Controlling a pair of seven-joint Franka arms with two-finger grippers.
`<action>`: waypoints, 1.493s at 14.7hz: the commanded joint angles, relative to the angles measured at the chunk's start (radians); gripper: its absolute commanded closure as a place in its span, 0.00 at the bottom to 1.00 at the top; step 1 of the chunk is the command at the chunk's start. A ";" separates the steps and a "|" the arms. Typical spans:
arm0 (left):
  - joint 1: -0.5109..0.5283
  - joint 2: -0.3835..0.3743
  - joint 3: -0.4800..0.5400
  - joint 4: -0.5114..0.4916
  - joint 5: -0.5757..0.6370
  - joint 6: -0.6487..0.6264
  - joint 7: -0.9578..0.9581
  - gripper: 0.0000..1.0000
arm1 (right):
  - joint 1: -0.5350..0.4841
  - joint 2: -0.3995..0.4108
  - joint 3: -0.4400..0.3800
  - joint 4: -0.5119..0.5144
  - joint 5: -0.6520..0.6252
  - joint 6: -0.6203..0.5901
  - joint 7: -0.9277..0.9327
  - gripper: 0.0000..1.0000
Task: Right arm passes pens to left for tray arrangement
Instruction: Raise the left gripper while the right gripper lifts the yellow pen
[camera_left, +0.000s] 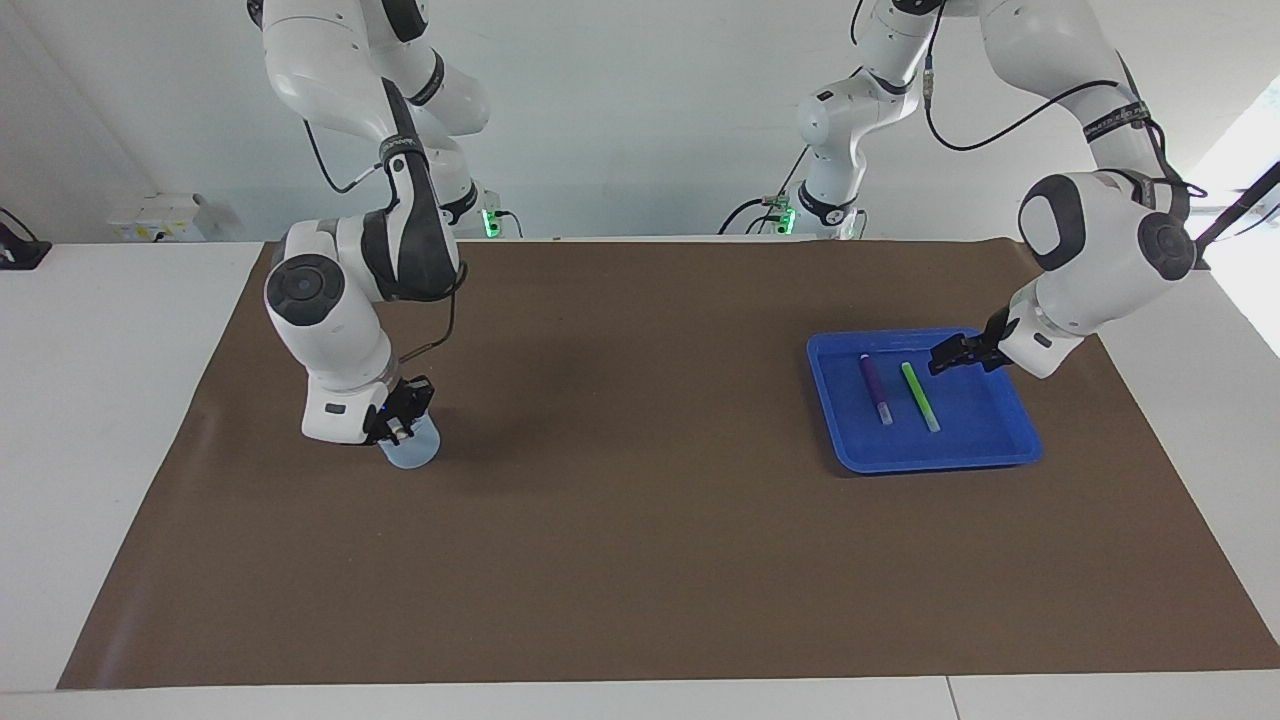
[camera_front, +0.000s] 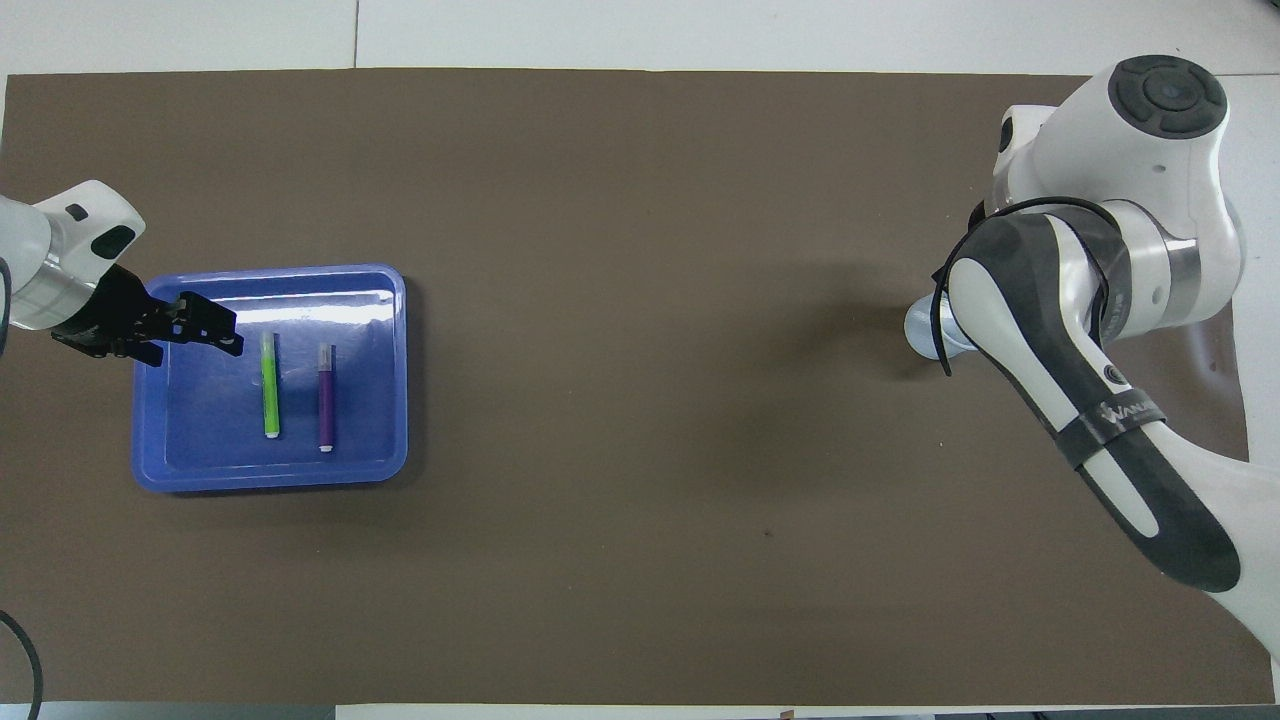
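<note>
While two marker pens, one green pen (camera_left: 919, 396) and one purple pen (camera_left: 875, 388), lie side by side in the single blue tray (camera_left: 975, 455), the left gripper (camera_left: 944, 355) hangs over the tray's rim with fingers apart and empty. At the right arm's end, the right gripper (camera_left: 402, 428) is closed on something inside one translucent cup (camera_left: 415, 452); what it holds cannot be told.

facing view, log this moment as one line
left gripper: open, over tray edge | green pen, purple pen: in tray | right gripper: closed on something, at cup
</note>
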 joint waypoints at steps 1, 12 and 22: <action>-0.047 -0.024 -0.003 0.077 0.002 -0.119 -0.083 0.00 | -0.012 -0.042 0.013 0.074 -0.005 -0.093 0.035 1.00; -0.062 -0.213 -0.013 0.083 -0.416 -0.162 -0.889 0.00 | 0.027 -0.123 0.125 0.250 0.175 -0.235 0.661 1.00; -0.107 -0.250 -0.066 0.071 -0.566 0.055 -1.665 0.00 | 0.080 -0.157 0.325 0.228 0.348 0.019 1.539 1.00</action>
